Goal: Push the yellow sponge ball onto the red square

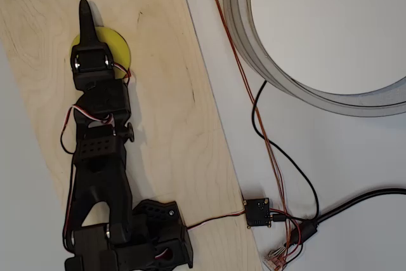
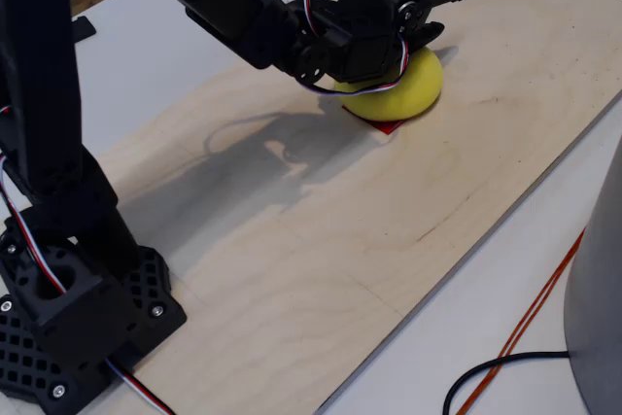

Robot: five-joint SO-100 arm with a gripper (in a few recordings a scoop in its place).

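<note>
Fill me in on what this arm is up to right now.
The black arm is reaching across the wooden board, its gripper resting over the top of the yellow sponge ball. The ball already sits on the red square; just a corner of red peeks out from under its near edge in the fixed view. The jaws are partly open. So the push looks essentially finished.
</note>
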